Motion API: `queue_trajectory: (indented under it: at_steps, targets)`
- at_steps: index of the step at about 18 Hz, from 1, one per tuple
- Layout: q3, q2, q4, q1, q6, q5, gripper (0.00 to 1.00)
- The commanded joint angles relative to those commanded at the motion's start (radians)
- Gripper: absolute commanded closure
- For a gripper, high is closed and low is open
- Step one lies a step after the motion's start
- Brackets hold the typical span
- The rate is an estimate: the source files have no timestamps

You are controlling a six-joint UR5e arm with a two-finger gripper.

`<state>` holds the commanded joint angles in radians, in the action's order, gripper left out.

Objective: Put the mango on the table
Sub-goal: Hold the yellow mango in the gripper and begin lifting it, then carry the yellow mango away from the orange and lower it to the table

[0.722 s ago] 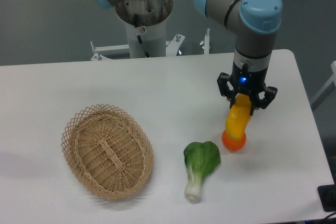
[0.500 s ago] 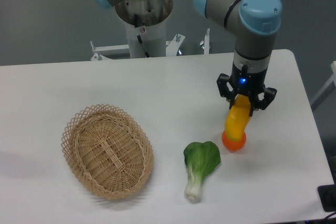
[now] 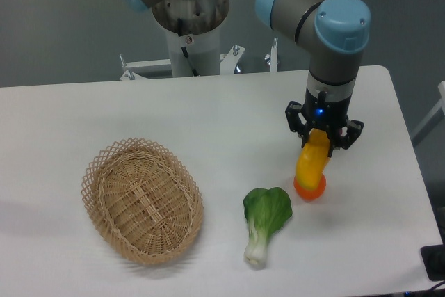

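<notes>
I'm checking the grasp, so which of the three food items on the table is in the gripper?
The mango, yellow, in the gripper; the bok choy lies apart.

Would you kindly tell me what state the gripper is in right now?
Gripper: closed on the upper end of the mango, whose lower end is clear of the table.

The end effector (image 3: 316, 137) is still closed on the mango (image 3: 312, 169).

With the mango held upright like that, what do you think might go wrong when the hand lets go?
The mango stands nearly upright in the hand, clear of the table. Once released, it will likely drop to the table. It could then roll into the bok choy close by on its left, or towards the table's right edge.
</notes>
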<state>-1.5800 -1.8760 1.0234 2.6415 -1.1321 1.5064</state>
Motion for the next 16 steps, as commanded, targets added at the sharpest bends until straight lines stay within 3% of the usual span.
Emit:
queue_trajectory:
  at_steps: [2,6,12,16]
  targets:
    - [-0.020,0.000,-0.022,-0.009,0.014,0.005,0.50]
    - [-0.136,0.017,-0.046,-0.012,-0.001,0.006,0.50]
    - [-0.276,0.037,-0.108,-0.028,-0.078,0.011,0.50]
    - [-0.350,0.043,-0.138,-0.069,-0.152,0.072,0.50]
